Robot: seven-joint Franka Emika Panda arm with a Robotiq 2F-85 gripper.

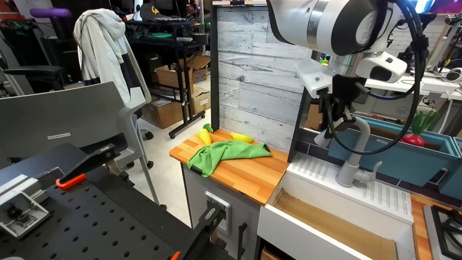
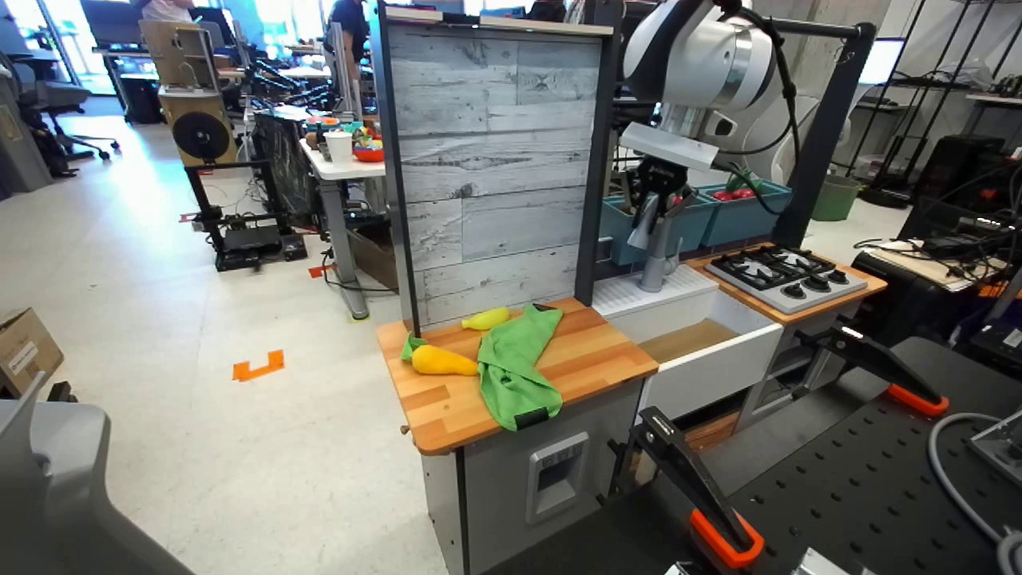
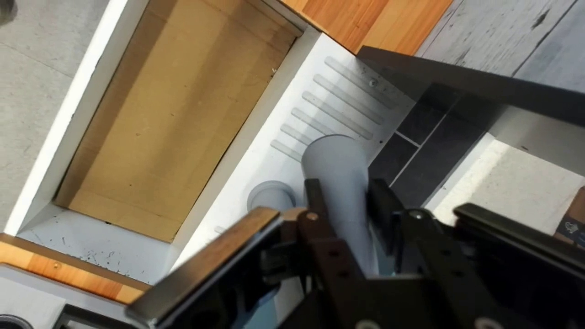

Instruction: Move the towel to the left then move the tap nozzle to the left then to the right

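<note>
the green towel (image 1: 227, 153) lies crumpled across the wooden worktop (image 1: 252, 177), to the left of the sink (image 1: 288, 234) in both exterior views. one dark-tipped end reaches the worktop's front edge, the other lies toward the back edge, by the plank panel (image 1: 260, 72). a yellow squash (image 2: 443, 361) lies just beside it, toward the worktop's left edge, and a smaller yellow piece (image 2: 485, 319) lies near the back edge. nothing is handling the towel, so i judge that step to be done.

the tap nozzle is the step in hand. in the wrist view the gripper (image 3: 346, 187) has its fingers (image 3: 315, 196) on either side of the tap nozzle (image 3: 336, 160), and both look pressed against it, so i take it as clamped there. the nozzle seems to stand over the sink's ribbed ledge (image 3: 347, 98), nearer the ledge's back edge than the edge of the basin (image 3: 183, 91), and it points toward the worktop side. from that i read the swing to the left as done or nearly done, and the swing to the right as yet to come.

the next move probably calls for a level arc around the tap base (image 1: 345, 177), out over the basin's back edge and on toward the sink edge nearest the stove (image 2: 786, 279), with the gripper turning along so its hold does not slip.
</note>
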